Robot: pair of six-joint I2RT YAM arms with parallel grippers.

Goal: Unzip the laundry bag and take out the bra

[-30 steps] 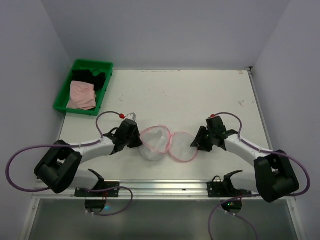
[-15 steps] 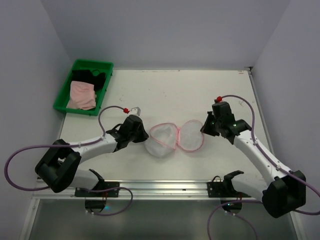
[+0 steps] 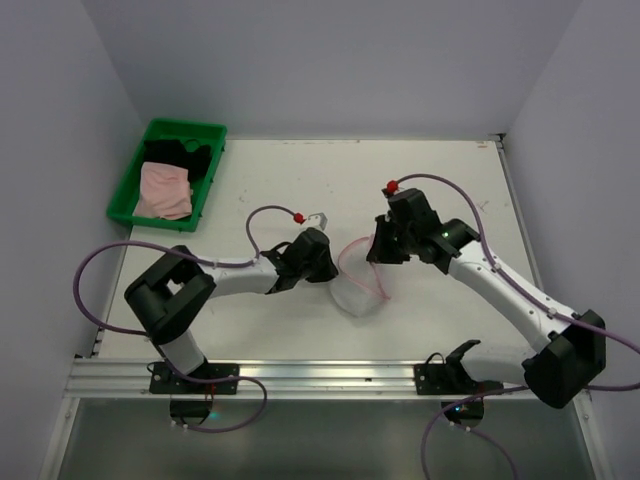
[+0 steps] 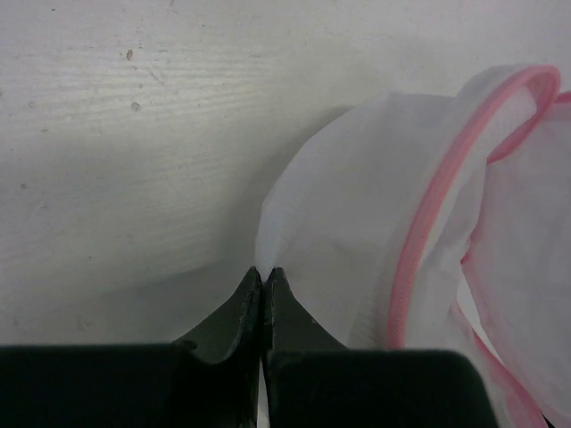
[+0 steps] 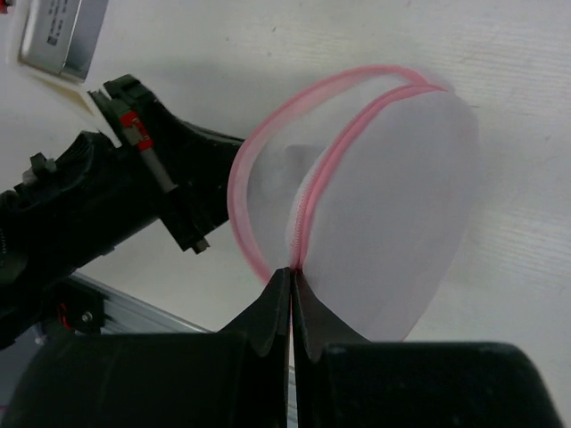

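Note:
The laundry bag is a white mesh drum with pink zipper trim, lying mid-table between the arms. My left gripper is shut on a fold of its white mesh at the bag's left side. My right gripper is shut on the pink zipper edge of the bag's round face and holds that face lifted off the table. The bag gapes between its two pink rims. No bra shows inside the bag.
A green plastic tray stands at the back left and holds a pink cloth and a dark item. Purple cables loop from both arms. A metal rail runs along the near table edge.
Both arms swung toward the middle and farther from the bases, carrying the bag. The right gripper moved left and back, folding the bag's right face up over the left one.

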